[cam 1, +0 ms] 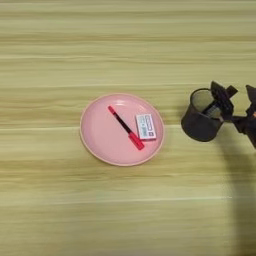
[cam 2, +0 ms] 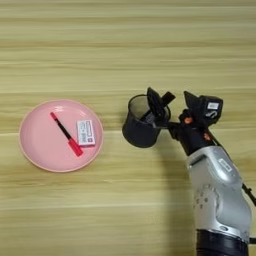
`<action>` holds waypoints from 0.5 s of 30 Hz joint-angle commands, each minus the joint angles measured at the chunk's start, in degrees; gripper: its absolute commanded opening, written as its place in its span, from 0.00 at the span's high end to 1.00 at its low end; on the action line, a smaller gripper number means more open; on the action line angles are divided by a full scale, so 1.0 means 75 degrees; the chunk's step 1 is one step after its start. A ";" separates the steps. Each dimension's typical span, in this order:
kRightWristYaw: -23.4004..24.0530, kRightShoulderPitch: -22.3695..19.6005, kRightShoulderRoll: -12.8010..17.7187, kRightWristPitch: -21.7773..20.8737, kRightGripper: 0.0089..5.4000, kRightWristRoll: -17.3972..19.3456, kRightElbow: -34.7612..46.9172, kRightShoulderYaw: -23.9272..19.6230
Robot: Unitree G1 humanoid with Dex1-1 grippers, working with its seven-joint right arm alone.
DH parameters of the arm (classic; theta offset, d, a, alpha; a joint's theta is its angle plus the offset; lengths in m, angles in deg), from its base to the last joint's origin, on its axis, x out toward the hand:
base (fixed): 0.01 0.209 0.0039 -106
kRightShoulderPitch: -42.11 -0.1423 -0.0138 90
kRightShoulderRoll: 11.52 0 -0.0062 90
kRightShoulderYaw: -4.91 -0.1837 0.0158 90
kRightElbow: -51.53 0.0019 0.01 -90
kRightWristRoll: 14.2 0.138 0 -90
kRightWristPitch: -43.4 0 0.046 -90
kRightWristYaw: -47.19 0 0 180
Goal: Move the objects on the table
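We've got white red-labelled eraser point(cam 2: 85, 132) & slim red-capped black marker point(cam 2: 65, 133) on pink round plate point(cam 2: 35, 155); right gripper point(cam 2: 161, 111) open, one finger at black wire-mesh pen cup's rim, cup standing on table.

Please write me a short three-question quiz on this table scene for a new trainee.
1. True or false: the marker and the eraser both lie on the pink plate.
2. Which thing is the right gripper touching? A) the eraser B) the pen cup C) the plate
3. Fill in: the pen cup is to the plate's ____ (robot's side).

Key:
1. True; they lie side by side on it.
2. B; one finger is at the cup's rim, and the cup stands on the table.
3. Right.
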 commanded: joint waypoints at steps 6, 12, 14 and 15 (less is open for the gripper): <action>0.0006 -0.0770 0.0274 -0.0008 0.01 0.0110 0.0117 -0.0067; -0.0070 -0.0867 0.0273 0.0222 0.01 0.0350 -0.0024 -0.0131; -0.0095 -0.0874 0.0262 0.0335 0.01 0.0461 -0.0020 -0.0149; -0.0099 -0.0885 0.0269 0.0359 0.01 0.0479 -0.0037 -0.0160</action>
